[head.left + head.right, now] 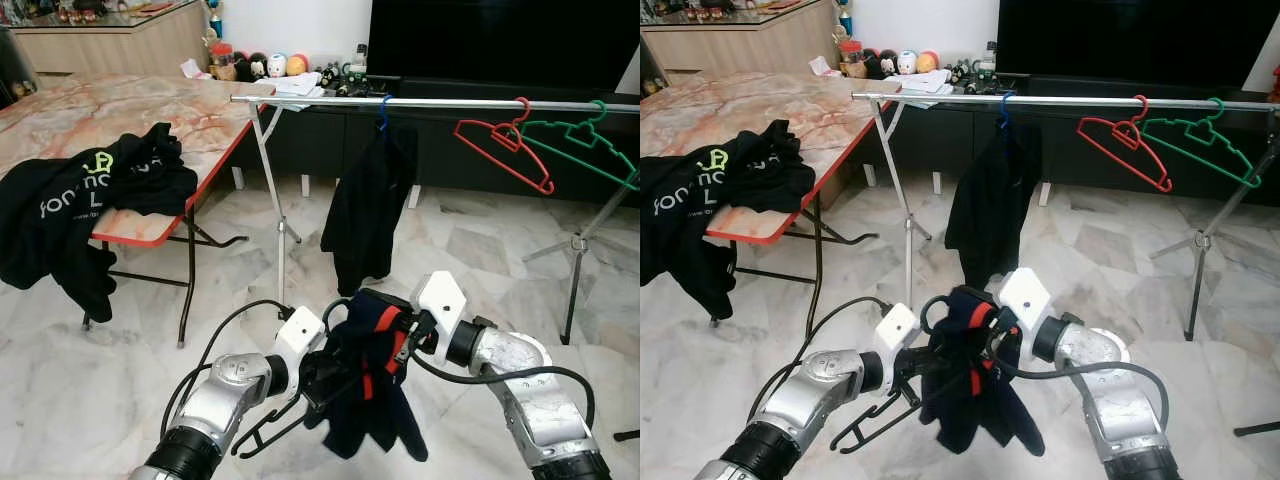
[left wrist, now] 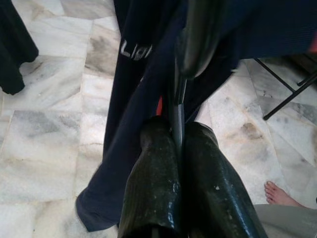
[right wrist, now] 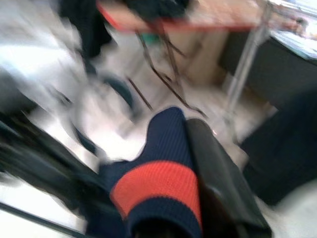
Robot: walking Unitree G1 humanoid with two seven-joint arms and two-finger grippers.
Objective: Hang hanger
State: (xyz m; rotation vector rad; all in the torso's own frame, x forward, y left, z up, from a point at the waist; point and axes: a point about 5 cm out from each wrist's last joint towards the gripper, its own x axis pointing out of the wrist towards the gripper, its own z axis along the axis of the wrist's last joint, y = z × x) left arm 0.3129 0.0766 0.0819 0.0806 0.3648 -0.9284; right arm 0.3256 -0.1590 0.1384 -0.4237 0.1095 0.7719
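A dark navy garment with red stripes (image 1: 370, 385) hangs on a black hanger (image 1: 262, 430) low in front of me, between my two arms. My left gripper (image 1: 318, 372) is shut on the black hanger's thin bar (image 2: 177, 119). My right gripper (image 1: 405, 335) is shut on the garment's navy and red collar (image 3: 161, 183). Beyond stands a silver clothes rail (image 1: 430, 102) carrying a black garment on a blue hanger (image 1: 368, 205), a red hanger (image 1: 505, 145) and a green hanger (image 1: 585, 140).
A marble-top folding table (image 1: 120, 120) with a red edge stands at the left, black shirts (image 1: 90, 195) draped over it. A dark TV cabinet (image 1: 500, 60) lies behind the rail. A person's bare foot (image 2: 282, 194) rests on the marble floor nearby.
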